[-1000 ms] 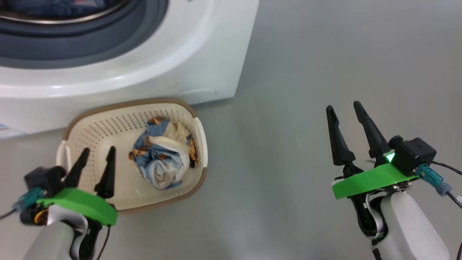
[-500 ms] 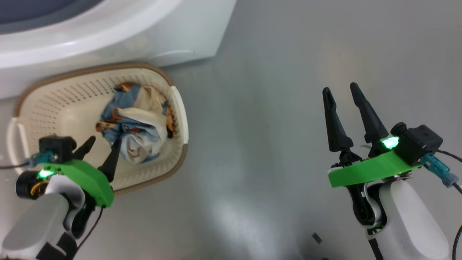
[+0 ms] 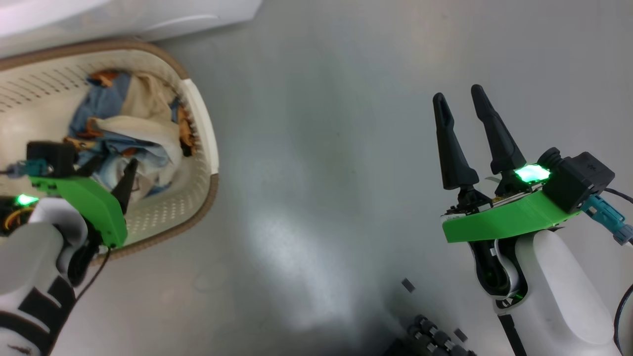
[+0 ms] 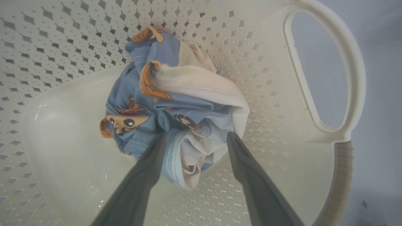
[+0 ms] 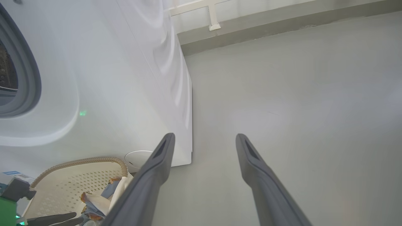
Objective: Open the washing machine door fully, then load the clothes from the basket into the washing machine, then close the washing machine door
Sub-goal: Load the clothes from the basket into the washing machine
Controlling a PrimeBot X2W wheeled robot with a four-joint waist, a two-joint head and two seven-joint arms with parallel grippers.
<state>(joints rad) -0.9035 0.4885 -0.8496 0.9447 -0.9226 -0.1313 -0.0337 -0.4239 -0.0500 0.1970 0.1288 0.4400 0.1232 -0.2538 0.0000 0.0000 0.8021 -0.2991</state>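
The cream perforated basket (image 3: 203, 133) sits on the floor at the upper left, just below the white washing machine (image 3: 148, 15). The clothes (image 3: 128, 133), a bundle of light blue printed and cream cloth, lie inside it. My left gripper (image 3: 111, 167) reaches down into the basket. In the left wrist view it (image 4: 196, 138) is open, its fingers on either side of the near end of the clothes (image 4: 176, 100). My right gripper (image 3: 458, 96) hangs open over bare floor, holding nothing. The right wrist view shows the machine's grey gasket (image 5: 29, 78). The washing machine door is out of view.
Grey floor (image 3: 321, 148) stretches between the basket and my right arm. Dark parts of my base (image 3: 430, 338) show at the bottom edge, with small dark bits (image 3: 408, 284) on the floor. A wall skirting (image 5: 267, 26) runs behind the machine.
The head camera has swung, shifting basket and machine up and left in its view. My left gripper has gone down into the basket onto the clothes. The right gripper stays open.
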